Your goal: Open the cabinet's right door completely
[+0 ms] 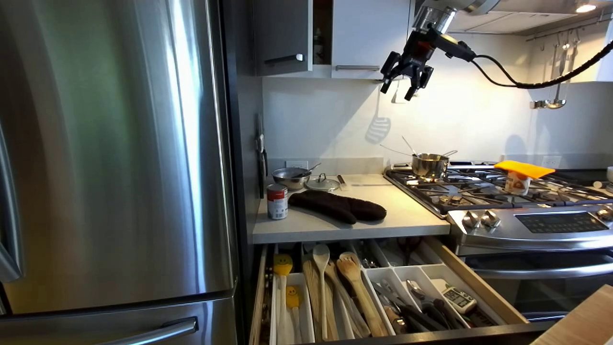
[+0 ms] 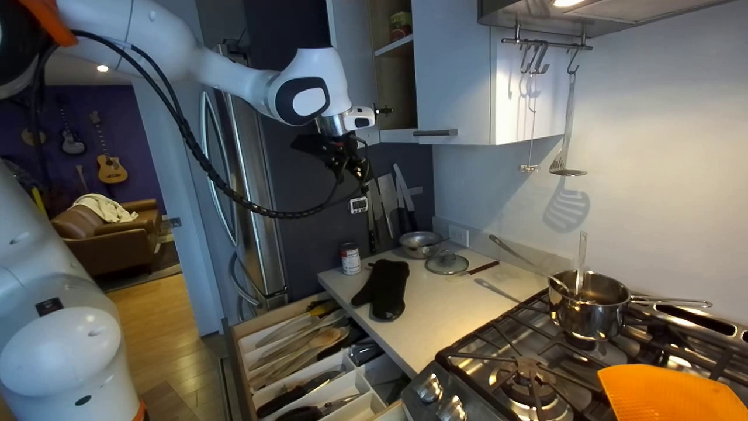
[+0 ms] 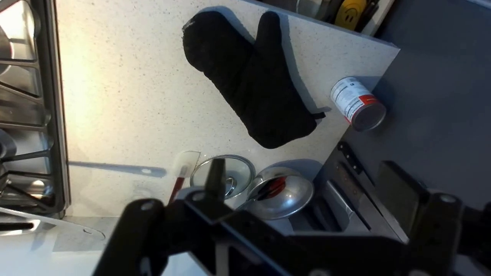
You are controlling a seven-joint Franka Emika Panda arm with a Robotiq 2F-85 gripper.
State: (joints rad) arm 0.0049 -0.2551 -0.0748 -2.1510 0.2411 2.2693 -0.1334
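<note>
The cabinet (image 1: 322, 33) hangs on the wall with its dark shelved inside partly showing; it also shows in an exterior view (image 2: 394, 88). Its darker left door (image 1: 282, 36) stands swung open. The paler right door (image 1: 368, 33) looks shut, with a bar handle (image 1: 357, 68) along its lower edge; the door (image 2: 453, 76) and handle (image 2: 435, 133) show there too. My gripper (image 1: 397, 92) is open and empty, pointing down, apart from the handle. It hangs below the doors in an exterior view (image 2: 353, 169). Its spread fingers show in the wrist view (image 3: 305, 168); no door is recognisable there.
A steel fridge (image 1: 115, 143) stands beside the cabinet. Below are an open utensil drawer (image 1: 479, 282), a dark oven mitt (image 1: 337, 206), a can (image 1: 277, 201), a bowl (image 2: 421, 244) and a gas stove (image 2: 526, 374) with a pot (image 2: 590, 304). Knives (image 2: 388, 204) hang on the dark side wall.
</note>
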